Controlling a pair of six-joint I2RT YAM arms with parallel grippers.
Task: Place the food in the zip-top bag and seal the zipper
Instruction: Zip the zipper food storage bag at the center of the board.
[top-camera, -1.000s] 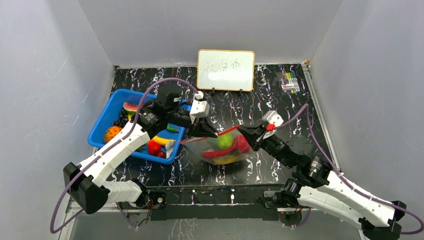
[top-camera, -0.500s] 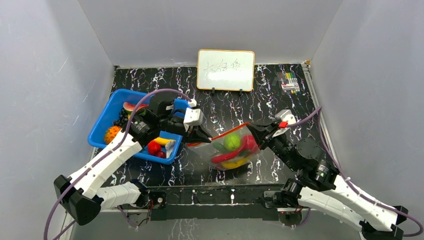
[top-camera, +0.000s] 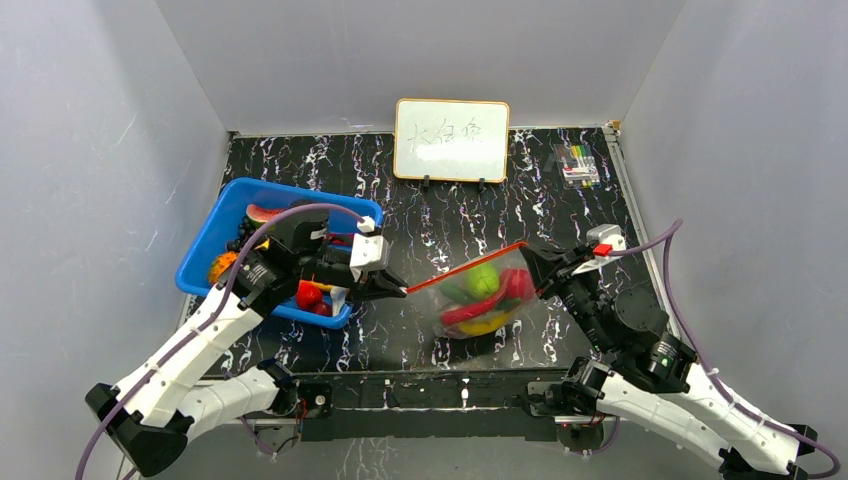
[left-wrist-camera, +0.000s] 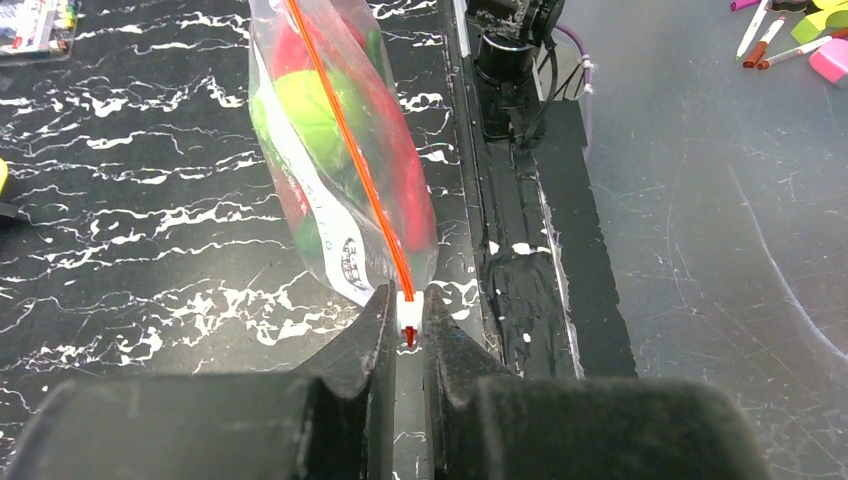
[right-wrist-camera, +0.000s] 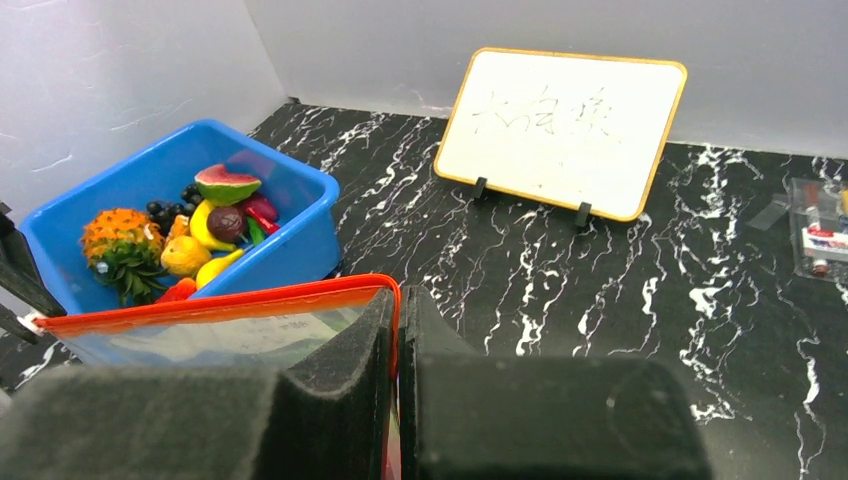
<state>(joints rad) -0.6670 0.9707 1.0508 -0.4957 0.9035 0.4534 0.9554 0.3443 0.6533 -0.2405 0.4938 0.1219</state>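
The clear zip-top bag (top-camera: 480, 300) hangs above the table between both arms, holding a green round fruit (top-camera: 484, 278), red pieces and a yellow piece. Its red-orange zipper (top-camera: 465, 267) is stretched taut in a straight line. My left gripper (top-camera: 397, 288) is shut on the white slider (left-wrist-camera: 408, 312) at the zipper's left end. My right gripper (top-camera: 531, 260) is shut on the bag's right corner (right-wrist-camera: 397, 300). More food (right-wrist-camera: 205, 225), including a watermelon slice, pineapple and yellow fruit, lies in the blue basket (top-camera: 215, 230).
A whiteboard (top-camera: 451, 139) stands at the back middle. A clear box of markers (top-camera: 577, 165) lies at the back right. The blue basket sits just left of my left gripper. Grey walls close in both sides.
Both arms have drawn apart. The left gripper moved left along the zipper and the right gripper moved right, so the bag's mouth now runs taut and straight. The bag shifted slightly right.
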